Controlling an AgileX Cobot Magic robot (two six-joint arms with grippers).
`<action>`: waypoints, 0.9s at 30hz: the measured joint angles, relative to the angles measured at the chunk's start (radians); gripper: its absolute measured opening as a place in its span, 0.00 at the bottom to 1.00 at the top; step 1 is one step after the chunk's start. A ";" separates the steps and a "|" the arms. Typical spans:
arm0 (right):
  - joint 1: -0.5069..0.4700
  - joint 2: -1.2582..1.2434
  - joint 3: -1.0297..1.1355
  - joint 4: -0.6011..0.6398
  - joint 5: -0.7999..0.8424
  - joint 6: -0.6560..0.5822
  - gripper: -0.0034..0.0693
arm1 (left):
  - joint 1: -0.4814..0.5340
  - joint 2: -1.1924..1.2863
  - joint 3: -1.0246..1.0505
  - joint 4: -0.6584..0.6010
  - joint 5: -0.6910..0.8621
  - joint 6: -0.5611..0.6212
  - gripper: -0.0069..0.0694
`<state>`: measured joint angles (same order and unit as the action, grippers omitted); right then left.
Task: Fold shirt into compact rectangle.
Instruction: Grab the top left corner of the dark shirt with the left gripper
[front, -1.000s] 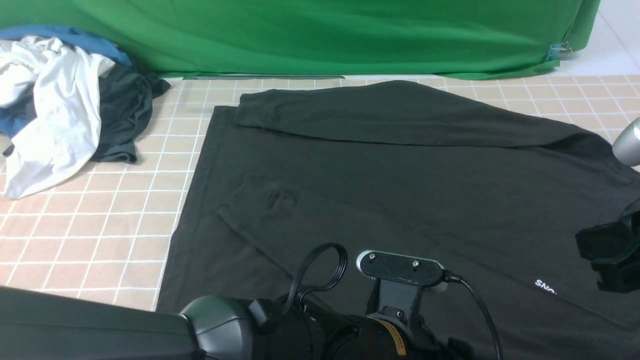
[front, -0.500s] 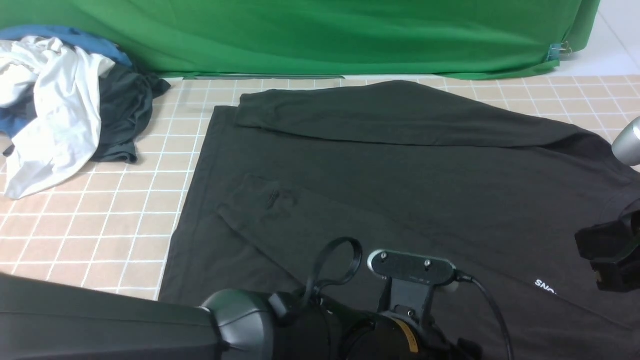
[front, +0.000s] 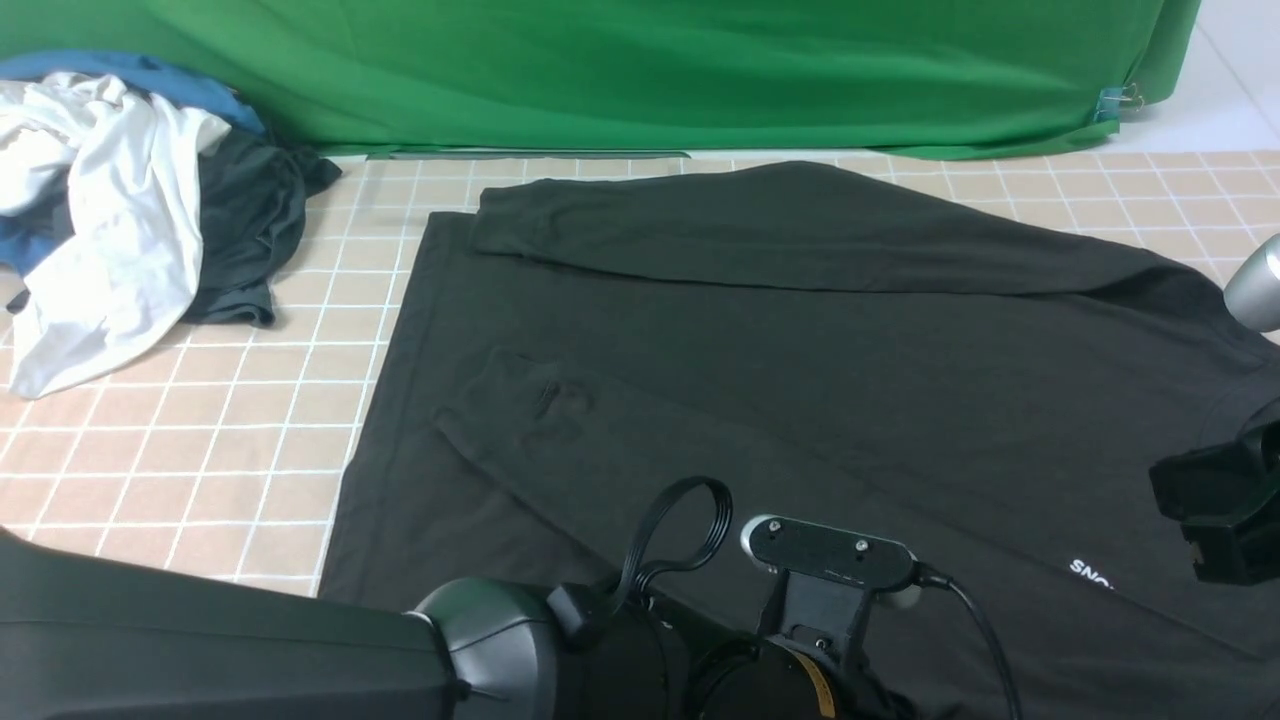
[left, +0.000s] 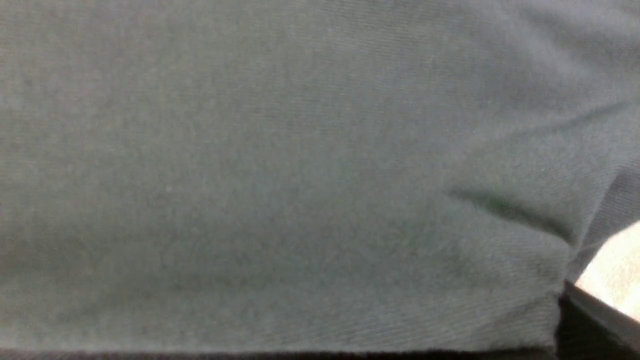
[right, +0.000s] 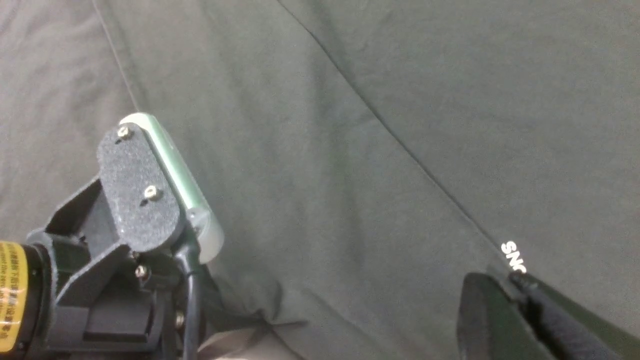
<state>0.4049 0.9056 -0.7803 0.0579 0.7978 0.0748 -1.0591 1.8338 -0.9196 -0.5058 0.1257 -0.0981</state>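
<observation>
Pinched the near hem of the shirt with the left claw. Lay lengthwise left to right beyond it. Held the right claw closed beside the logo.

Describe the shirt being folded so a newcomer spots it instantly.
In front of the green backdrop, on the tiled table, the shirt lies flat at centre. Unlike the clothes pile at far left, it is large, black, with white lettering.

Your front view looks forward over the shirt. The left wrist view sits close against it; right wrist and front share the white lettering.
</observation>
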 joint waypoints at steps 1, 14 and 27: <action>0.000 0.000 0.000 0.000 0.000 0.000 0.16 | 0.000 -0.002 -0.001 0.000 0.016 0.003 0.13; 0.000 0.000 0.000 0.000 0.000 0.000 0.17 | 0.000 -0.120 -0.001 -0.113 0.205 0.005 0.13; 0.000 0.000 0.000 0.000 -0.007 0.000 0.17 | 0.000 -0.120 -0.001 -0.182 0.242 0.007 0.15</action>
<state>0.4049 0.9056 -0.7803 0.0579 0.7913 0.0748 -1.0591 1.7141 -0.9207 -0.6878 0.3680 -0.0915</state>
